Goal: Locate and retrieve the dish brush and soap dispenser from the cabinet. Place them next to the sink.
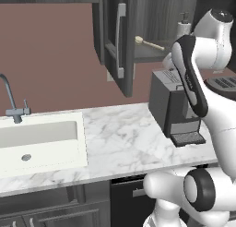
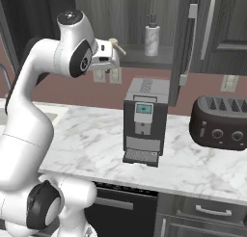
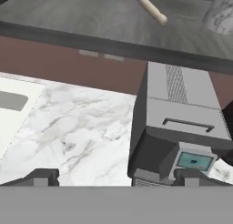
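Observation:
The cabinet (image 1: 115, 46) hangs over the counter with its door swung open. On its shelf (image 3: 82, 18) lies the tan dish brush (image 1: 148, 43), whose handle (image 3: 150, 9) points toward me. The marbled soap dispenser (image 2: 152, 37) stands upright to the brush's right, also seen as the soap dispenser (image 3: 221, 14). My gripper (image 3: 117, 178) is open with nothing between its fingertips (image 3: 43, 177). It hovers in front of and slightly below the shelf, above the coffee machine, as the gripper (image 2: 111, 58) in the right base view. The white sink (image 1: 41, 143) with its grey faucet (image 1: 13, 104) sits at the counter's left.
A grey coffee machine (image 2: 143, 120) stands on the marble counter (image 1: 120, 143) right under the open cabinet. A dark toaster (image 2: 219, 123) sits to its right. The open door with its silver handle (image 1: 120, 41) juts out left of the shelf. Dark drawers run below the counter.

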